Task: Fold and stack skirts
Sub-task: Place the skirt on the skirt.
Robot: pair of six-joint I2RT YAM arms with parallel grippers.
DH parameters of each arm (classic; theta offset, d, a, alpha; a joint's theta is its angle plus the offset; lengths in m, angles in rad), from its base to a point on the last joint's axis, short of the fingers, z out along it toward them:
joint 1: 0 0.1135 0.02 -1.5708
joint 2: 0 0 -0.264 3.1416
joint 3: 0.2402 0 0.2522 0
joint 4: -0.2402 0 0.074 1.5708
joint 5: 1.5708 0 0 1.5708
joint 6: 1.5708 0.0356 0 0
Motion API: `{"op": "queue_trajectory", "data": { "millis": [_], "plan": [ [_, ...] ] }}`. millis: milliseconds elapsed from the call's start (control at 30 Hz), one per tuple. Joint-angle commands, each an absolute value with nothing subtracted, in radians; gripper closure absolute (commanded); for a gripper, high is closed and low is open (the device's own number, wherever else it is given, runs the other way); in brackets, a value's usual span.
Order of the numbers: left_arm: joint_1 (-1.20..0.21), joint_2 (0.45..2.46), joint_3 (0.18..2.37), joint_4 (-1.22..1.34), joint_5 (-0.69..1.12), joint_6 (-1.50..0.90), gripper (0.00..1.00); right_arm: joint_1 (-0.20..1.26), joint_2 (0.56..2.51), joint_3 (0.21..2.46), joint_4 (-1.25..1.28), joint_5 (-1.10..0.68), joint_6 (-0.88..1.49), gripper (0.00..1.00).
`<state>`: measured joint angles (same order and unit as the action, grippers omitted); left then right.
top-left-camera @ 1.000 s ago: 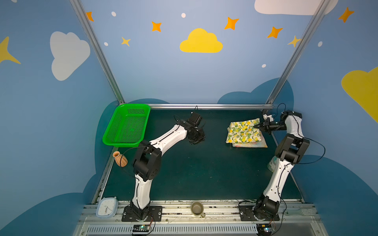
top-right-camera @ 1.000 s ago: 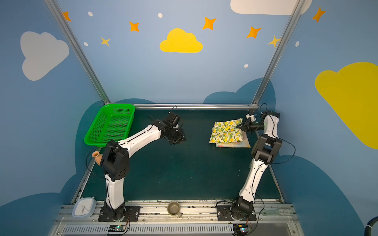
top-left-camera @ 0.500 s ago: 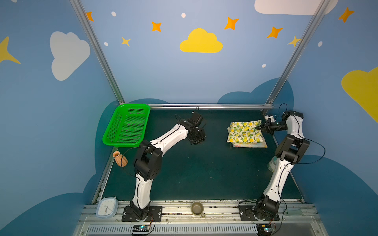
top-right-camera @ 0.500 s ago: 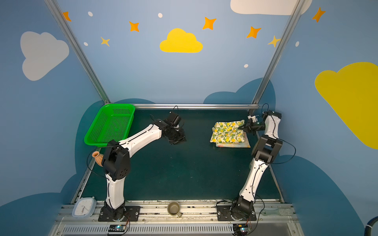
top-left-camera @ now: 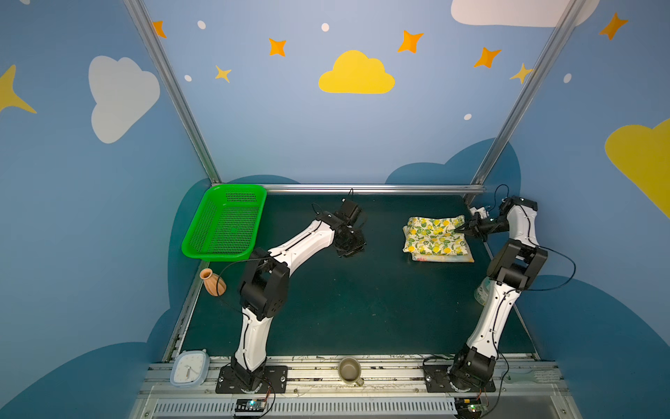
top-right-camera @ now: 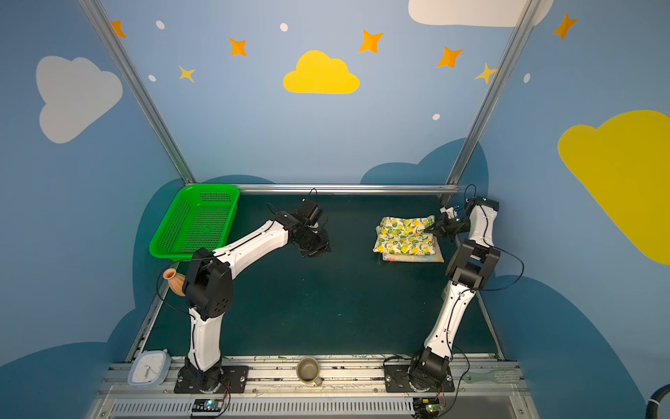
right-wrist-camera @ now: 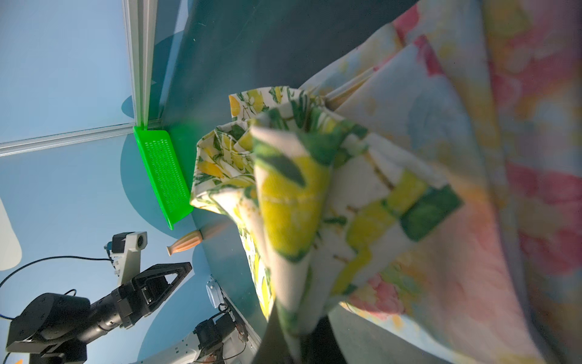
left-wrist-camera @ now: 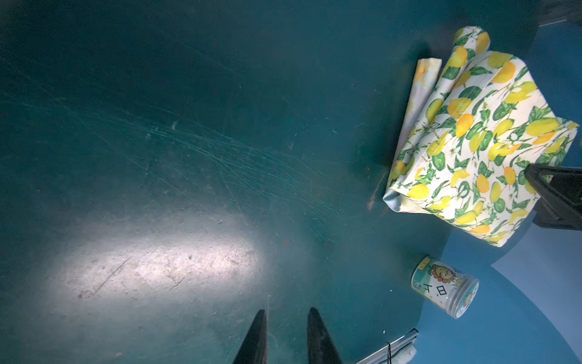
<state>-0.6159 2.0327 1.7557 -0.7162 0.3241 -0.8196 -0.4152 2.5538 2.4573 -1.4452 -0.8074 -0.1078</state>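
Observation:
The cream lemon-print skirt (top-left-camera: 433,235) (top-right-camera: 402,235) lies folded at the back right of the mat. It rests on the pale flowered skirt (top-left-camera: 446,258) (top-right-camera: 417,258), whose edge shows along the front. My right gripper (top-left-camera: 457,229) (top-right-camera: 427,229) (right-wrist-camera: 296,340) is shut on the lemon skirt's (right-wrist-camera: 293,195) right edge, with the flowered skirt (right-wrist-camera: 504,157) beside it. My left gripper (top-left-camera: 353,252) (top-right-camera: 315,252) (left-wrist-camera: 286,312) hovers over bare mat at mid-back. It is slightly open and holds nothing. Its wrist view shows both skirts, lemon (left-wrist-camera: 478,141) over flowered (left-wrist-camera: 422,85).
A green mesh basket (top-left-camera: 203,232) (top-right-camera: 170,235) stands at the back left. An orange vase (top-left-camera: 214,283) sits by the left edge. A printed jar (left-wrist-camera: 445,288) lies near the right arm. A clock (top-left-camera: 189,368) and a mug (top-left-camera: 350,370) rest on the front rail.
The held edge of the lemon skirt has come down a little and the cloth lies flatter. The left arm has barely moved.

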Motion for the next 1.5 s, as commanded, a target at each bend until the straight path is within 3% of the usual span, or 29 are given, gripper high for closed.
{"op": "queue_trajectory", "data": {
  "millis": [0,1100,1133,1267,1467],
  "plan": [
    [-0.619,2.048,1.769,-0.739,0.310,-0.817,0.75,-0.410,2.544,2.480,-1.447,-0.728,-0.108,1.00],
    [-0.629,2.068,1.754,-0.714,0.324,-0.832,0.76,-0.318,2.504,2.439,-1.251,-0.500,-0.053,1.00],
    [-0.629,2.064,1.748,-0.710,0.323,-0.833,0.76,-0.316,2.504,2.433,-1.241,-0.498,-0.047,0.97],
    [-0.629,2.038,1.714,-0.674,0.311,-0.836,0.76,-0.315,2.497,2.421,-1.217,-0.472,-0.030,0.64],
    [-0.629,1.958,1.628,-0.563,0.284,-0.836,0.75,-0.318,2.428,2.408,-1.204,-0.387,0.028,0.47]
  ]
}}
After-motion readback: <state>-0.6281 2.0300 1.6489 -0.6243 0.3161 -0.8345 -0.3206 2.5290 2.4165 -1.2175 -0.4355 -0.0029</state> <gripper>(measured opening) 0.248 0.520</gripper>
